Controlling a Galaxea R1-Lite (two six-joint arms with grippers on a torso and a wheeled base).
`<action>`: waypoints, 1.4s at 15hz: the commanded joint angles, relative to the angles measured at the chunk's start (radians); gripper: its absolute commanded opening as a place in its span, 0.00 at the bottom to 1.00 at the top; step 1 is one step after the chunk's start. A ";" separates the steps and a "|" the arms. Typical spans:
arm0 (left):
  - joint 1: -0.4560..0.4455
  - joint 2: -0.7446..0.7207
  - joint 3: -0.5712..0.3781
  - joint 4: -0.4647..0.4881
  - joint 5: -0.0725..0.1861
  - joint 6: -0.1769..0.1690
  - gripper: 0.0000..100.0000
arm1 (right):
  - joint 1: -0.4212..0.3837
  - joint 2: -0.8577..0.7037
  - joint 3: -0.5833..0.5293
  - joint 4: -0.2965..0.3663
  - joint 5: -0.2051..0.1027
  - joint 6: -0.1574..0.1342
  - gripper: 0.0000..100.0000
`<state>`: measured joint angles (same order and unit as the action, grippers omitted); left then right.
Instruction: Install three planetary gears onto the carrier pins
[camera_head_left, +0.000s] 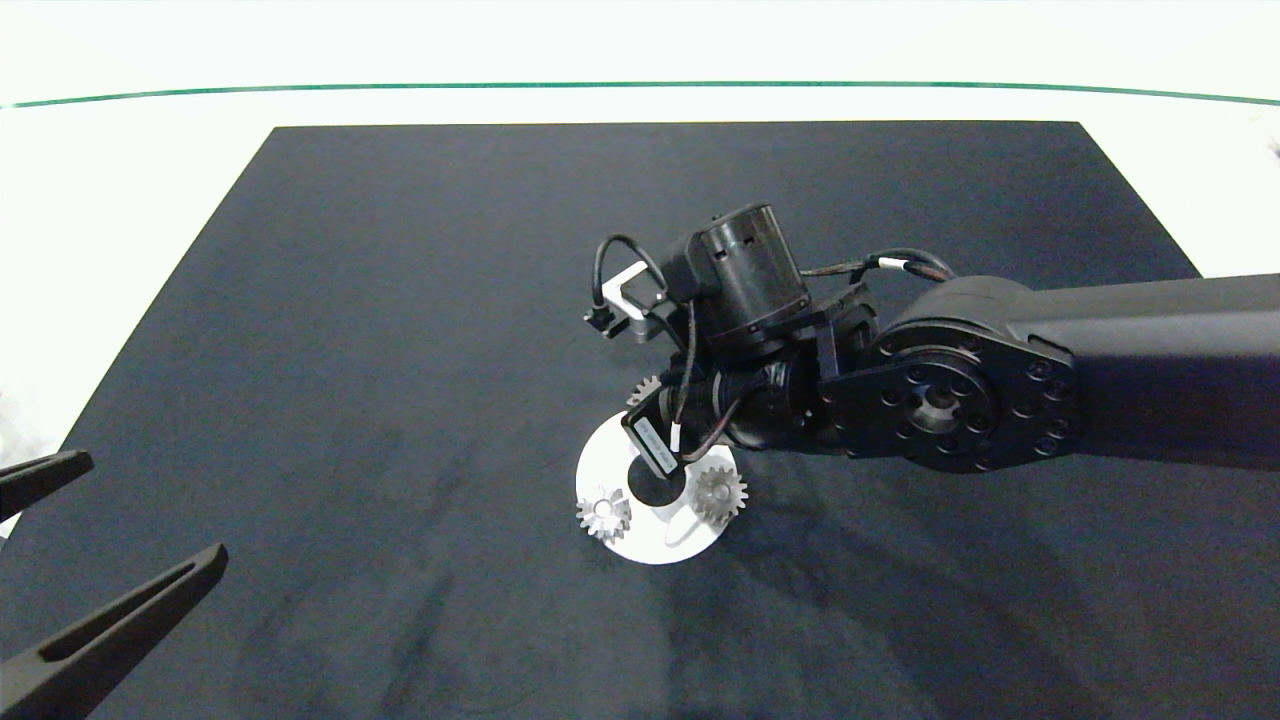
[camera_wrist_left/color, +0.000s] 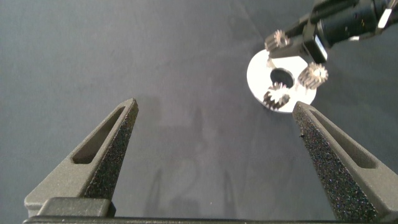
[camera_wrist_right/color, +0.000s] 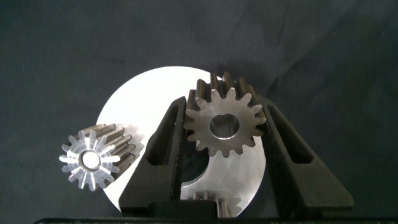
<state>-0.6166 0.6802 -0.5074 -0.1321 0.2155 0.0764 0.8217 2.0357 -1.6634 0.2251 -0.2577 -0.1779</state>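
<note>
Overhead, the right tool (camera_wrist_right/color: 225, 134) grips a planetary gear (camera_wrist_right/color: 224, 123) between its fingers above the white disc (camera_wrist_right/color: 134, 102).

The right arm is reaching in across the counter, its wrist bent downward so the right hand (camera_wrist_right/color: 225, 155) is pointing down at a slant, fingers (camera_wrist_right/color: 163, 155) pinching something between them. The left hand (camera_wrist_left/color: 214, 155) is hanging well off to the side, fingers spread wide, gripping nothing.
</note>
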 joint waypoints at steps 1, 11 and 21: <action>0.000 -0.010 0.001 0.002 0.001 0.000 1.00 | 0.002 0.009 -0.004 0.003 0.000 -0.002 0.25; 0.000 -0.018 0.003 0.002 0.001 0.000 1.00 | 0.004 0.017 -0.029 0.007 0.000 0.000 0.25; 0.000 -0.018 0.004 0.002 0.002 0.000 1.00 | 0.002 0.014 -0.058 0.007 -0.002 0.000 0.25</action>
<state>-0.6166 0.6615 -0.5028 -0.1294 0.2153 0.0764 0.8234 2.0489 -1.7187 0.2298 -0.2577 -0.1768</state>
